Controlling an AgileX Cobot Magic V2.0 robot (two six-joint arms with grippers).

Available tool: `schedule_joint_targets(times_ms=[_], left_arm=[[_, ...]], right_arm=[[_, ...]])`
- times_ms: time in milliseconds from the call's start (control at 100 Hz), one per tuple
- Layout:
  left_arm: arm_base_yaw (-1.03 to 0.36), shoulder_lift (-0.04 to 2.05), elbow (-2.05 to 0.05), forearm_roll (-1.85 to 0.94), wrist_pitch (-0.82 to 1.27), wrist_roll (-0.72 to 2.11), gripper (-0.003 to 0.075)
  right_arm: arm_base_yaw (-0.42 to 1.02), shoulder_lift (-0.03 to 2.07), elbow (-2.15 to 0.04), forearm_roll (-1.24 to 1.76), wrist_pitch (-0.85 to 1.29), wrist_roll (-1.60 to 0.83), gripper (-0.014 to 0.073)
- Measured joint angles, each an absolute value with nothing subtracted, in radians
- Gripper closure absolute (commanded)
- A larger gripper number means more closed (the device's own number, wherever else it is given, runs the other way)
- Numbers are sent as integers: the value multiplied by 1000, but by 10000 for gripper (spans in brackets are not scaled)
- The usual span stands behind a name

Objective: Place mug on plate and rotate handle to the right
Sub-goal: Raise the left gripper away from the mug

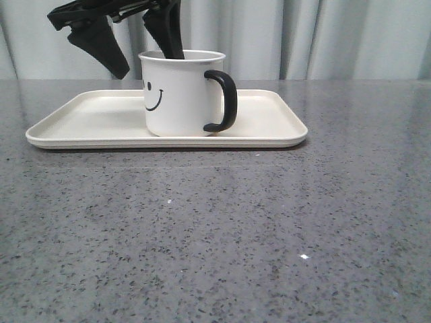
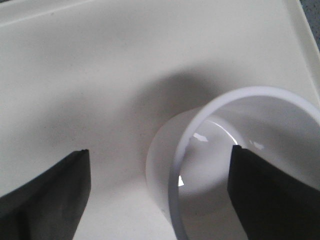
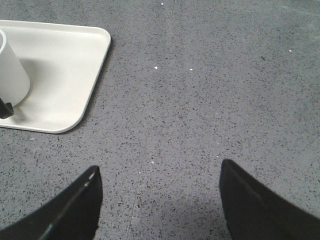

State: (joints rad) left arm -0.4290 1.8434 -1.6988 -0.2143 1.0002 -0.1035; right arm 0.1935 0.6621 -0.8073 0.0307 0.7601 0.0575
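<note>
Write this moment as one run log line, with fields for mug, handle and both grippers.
mug: upright on plate | handle: points right | left gripper: open, one finger inside mug rim, one outside | right gripper: open, over bare table

We see only part of smiley face on mug [image 1: 180, 94]: far side wraps out of sight in front view. Left gripper [image 1: 151, 60] cut off by top edge there; one fingertip hidden behind mug rim. In right wrist view, mug [image 3: 11, 75] and handle [image 3: 5, 110] cropped by edge. Right gripper [image 3: 159, 200] fingers cropped at bottom. Left wrist view blurred close to mug.
</note>
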Motion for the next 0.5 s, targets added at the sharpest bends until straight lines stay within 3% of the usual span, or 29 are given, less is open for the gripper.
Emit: schedule_joint_targets(times_ms=[500], left_arm=[[-423,1575,-1603,-126,910,-83,155]], right_arm=[[193,662,-807,31,774,58,87]])
